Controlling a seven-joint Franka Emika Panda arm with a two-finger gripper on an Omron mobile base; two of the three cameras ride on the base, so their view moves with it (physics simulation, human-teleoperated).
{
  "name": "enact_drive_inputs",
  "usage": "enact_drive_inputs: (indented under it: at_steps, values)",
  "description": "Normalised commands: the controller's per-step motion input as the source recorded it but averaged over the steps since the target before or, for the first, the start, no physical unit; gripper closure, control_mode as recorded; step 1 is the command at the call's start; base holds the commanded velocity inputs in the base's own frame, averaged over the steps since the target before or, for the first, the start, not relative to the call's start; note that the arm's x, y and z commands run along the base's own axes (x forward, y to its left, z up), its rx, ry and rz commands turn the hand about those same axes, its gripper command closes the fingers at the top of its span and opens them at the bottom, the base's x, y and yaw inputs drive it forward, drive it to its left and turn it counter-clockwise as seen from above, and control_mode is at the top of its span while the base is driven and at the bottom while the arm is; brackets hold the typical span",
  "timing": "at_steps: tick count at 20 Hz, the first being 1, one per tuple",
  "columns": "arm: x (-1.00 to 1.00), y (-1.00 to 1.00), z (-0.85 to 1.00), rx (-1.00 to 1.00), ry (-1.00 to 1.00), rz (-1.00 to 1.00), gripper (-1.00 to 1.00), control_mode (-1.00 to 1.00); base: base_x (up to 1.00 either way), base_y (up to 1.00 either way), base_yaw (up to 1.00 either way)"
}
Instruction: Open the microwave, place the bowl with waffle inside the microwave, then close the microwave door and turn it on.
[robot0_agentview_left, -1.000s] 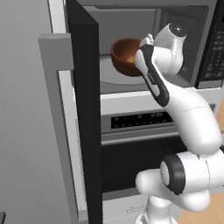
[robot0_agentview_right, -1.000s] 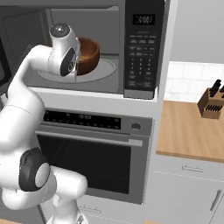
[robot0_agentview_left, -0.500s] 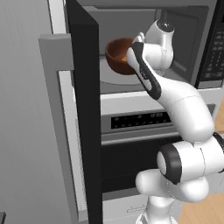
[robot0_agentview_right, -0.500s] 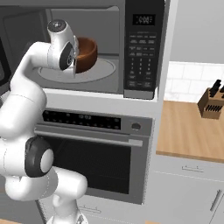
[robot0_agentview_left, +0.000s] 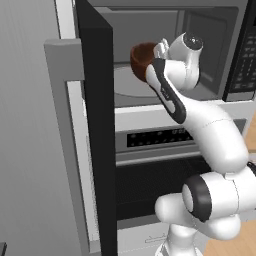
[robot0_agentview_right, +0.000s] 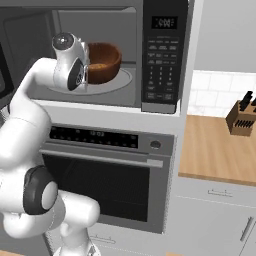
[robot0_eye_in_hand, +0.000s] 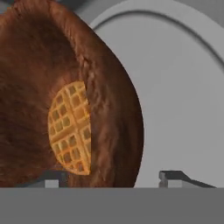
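The microwave (robot0_agentview_right: 162, 65) stands open, its black door (robot0_agentview_left: 95, 125) swung out to the left with the grey bar handle (robot0_agentview_left: 62, 130) on its outer side. The dark reddish-brown bowl (robot0_agentview_left: 141, 57) (robot0_agentview_right: 105, 62) (robot0_eye_in_hand: 109, 100) sits on the pale turntable (robot0_agentview_right: 125, 81) (robot0_eye_in_hand: 183, 87) inside the cavity. The golden waffle (robot0_eye_in_hand: 72, 129) lies in the bowl. My gripper (robot0_agentview_left: 158, 52) (robot0_agentview_right: 88, 65) (robot0_eye_in_hand: 113, 177) reaches into the cavity, open. Its fingertips (robot0_eye_in_hand: 175, 176) stand on either side of the bowl's rim with a gap to the wall.
The silver-framed oven (robot0_agentview_right: 100, 175) is right below the microwave. A wooden counter (robot0_agentview_right: 215, 150) with a knife block (robot0_agentview_right: 240, 117) lies to the right. The open door blocks the left side, and the cavity walls close in around the hand.
The hand has turned and dropped slightly inside the cavity. The bowl has stayed over the turntable, barely shifting.
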Motion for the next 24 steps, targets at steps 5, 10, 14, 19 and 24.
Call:
enact_drive_inputs:
  at_steps: [5, 10, 14, 19, 24]
  values:
    - [-0.10, 0.00, -0.01, 0.05, -0.61, 0.04, -1.00, -1.00, 0.00, 0.00, 0.00]
    - [-0.23, 0.00, 0.09, 0.05, -0.77, 0.13, -1.00, -1.00, 0.00, 0.00, 0.00]
    - [-0.68, 0.00, 0.33, 0.01, -0.65, 0.09, -1.00, -1.00, 0.00, 0.00, 0.00]
    - [-1.00, 0.00, 0.49, -0.01, -0.23, 0.06, -1.00, -1.00, 0.00, 0.00, 0.00]
    - [-1.00, 0.00, 0.22, -0.19, 0.19, -0.01, -1.00, -1.00, 0.00, 0.00, 0.00]
